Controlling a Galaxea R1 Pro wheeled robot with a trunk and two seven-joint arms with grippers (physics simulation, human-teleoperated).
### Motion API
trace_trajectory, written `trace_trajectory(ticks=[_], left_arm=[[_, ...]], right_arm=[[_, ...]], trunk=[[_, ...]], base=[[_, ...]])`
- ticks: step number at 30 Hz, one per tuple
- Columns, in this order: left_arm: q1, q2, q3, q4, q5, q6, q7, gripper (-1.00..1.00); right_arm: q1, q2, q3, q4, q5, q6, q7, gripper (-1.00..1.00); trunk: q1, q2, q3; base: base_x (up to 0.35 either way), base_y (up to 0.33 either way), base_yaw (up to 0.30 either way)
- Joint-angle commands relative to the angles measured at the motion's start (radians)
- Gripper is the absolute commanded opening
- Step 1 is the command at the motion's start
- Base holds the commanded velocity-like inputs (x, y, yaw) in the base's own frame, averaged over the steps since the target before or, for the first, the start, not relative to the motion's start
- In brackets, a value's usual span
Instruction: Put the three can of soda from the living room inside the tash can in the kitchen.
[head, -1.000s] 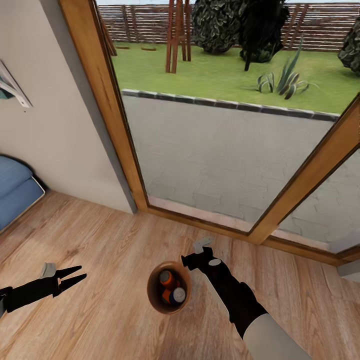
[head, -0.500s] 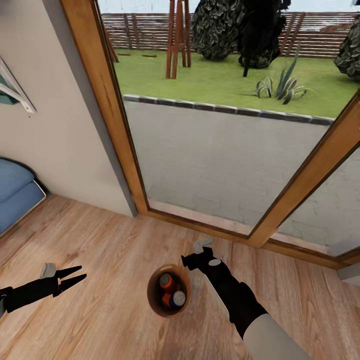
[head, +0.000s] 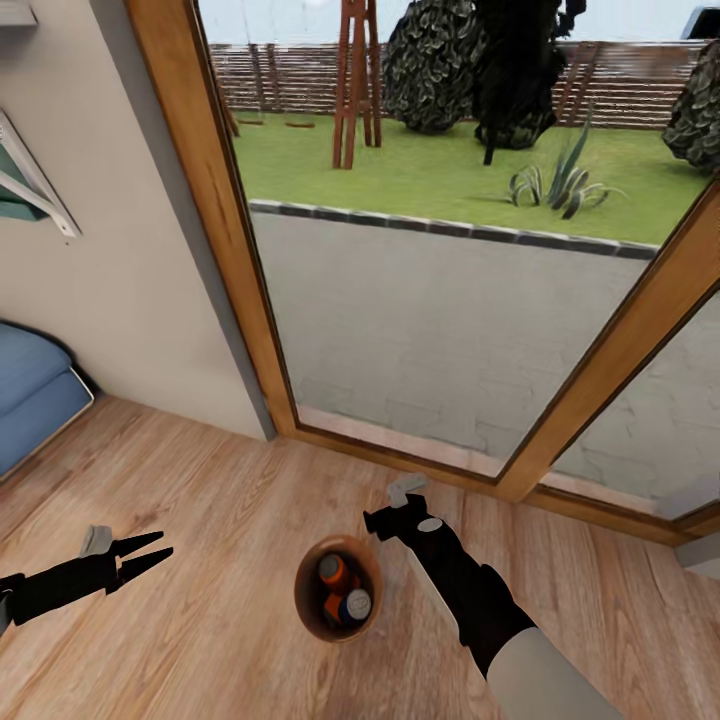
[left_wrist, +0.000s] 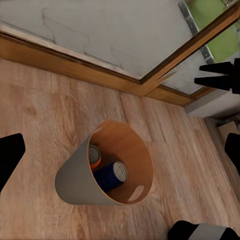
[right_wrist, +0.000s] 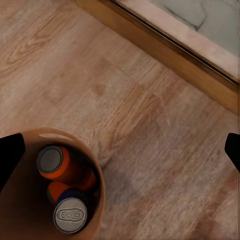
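Your head view looks down on a light wood plank floor (head: 200, 480) bounded by a wood-framed glass door (head: 430, 300), with a blue sofa (head: 30, 395) at the floor's left edge. The tash can (head: 305, 590) stands upright on the floor between your two arms, near the door's lower frame; its brown interior faces the camera. Inside it lie the three cans of soda: in the right wrist view you see an orange can (right_wrist: 59, 163) with a silvery top, a second orange can (right_wrist: 59, 190) mostly covered, and a dark blue can (right_wrist: 71, 215) nearest the lens. The left wrist view shows the bin's pale grey outer wall (left_wrist: 80, 182) and the slot near its rim (two cans are discernible there, one orange, one blue (left_wrist: 112, 176)). Your left tool (head: 155, 556) hovers above the floor, well apart from the bin, its two dark fingers spread and holding nothing. Your right tool (head: 385, 520) sits just beside the bin's rim on the door side; its fingers are parted, as the right wrist view shows.
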Motion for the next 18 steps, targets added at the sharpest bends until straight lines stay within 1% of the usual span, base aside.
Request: trace_trajectory(ticks=[1,10,18], left_arm=[[0.000,0.000,0.000,0.000,0.000,0.000,0.000,1.00],[0.000,0.000,-0.001,0.000,-0.001,0.001,0.000,1.00],[0.000,0.000,-0.001,0.000,0.000,0.001,0.000,1.00]], right_arm=[[0.000,0.000,0.000,0.000,0.000,0.000,0.000,1.00],[0.000,0.000,0.000,0.002,0.000,0.000,0.000,1.00],[0.000,0.000,0.001,0.026,0.000,0.000,0.000,1.00]], trunk=[[-0.004,0.007,0.005],[-0.038,0.070,0.048],[-0.069,0.126,0.083]], base=[[0.000,0.000,0.000],[0.000,0.000,0.000],[0.000,0.000,0.000]])
